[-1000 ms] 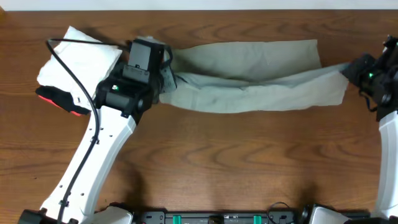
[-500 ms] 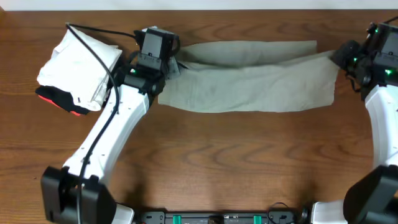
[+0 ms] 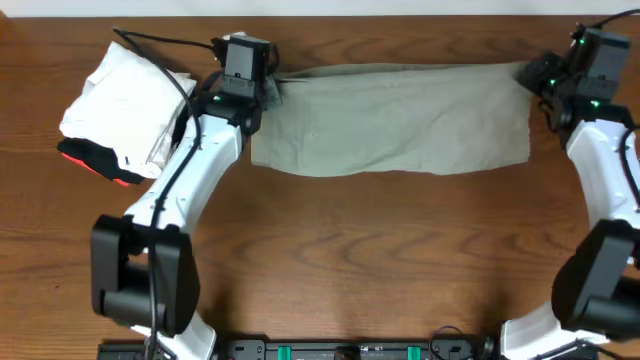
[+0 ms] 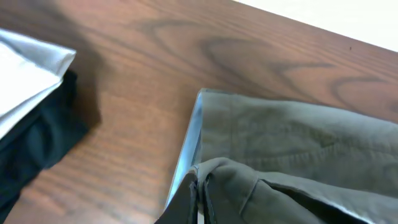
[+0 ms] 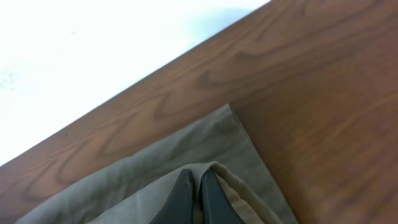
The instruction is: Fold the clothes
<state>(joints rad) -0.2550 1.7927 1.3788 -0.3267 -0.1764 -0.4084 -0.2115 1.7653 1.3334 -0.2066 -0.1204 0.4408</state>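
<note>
A pair of khaki trousers (image 3: 390,120) is seen stretched along the far side of the wooden table (image 3: 350,260), doubled lengthwise, with the long axis running left to right. Each end is held by one arm. The left gripper (image 3: 266,88) is clamped on a raised pinch of cloth at the far-left corner, and the right gripper (image 3: 530,78) on a like pinch at the far-right corner. In both wrist views the jaws are shown pressed together with fabric bunched between them, while the lower layer lies flat on the wood just beyond. The garment thus lies wholly between the two grippers, and neither arm can be called the nearer. The lengthwise fold is judged all but laid. The pinched edge remains to be set down on the far edge beneath it, after which a fold across the long axis would be called for, with one end carried toward the other. A white folded garment (image 3: 120,100) and a black and red one (image 3: 95,160) lie just left of the left gripper, close enough to be brushed.
</note>
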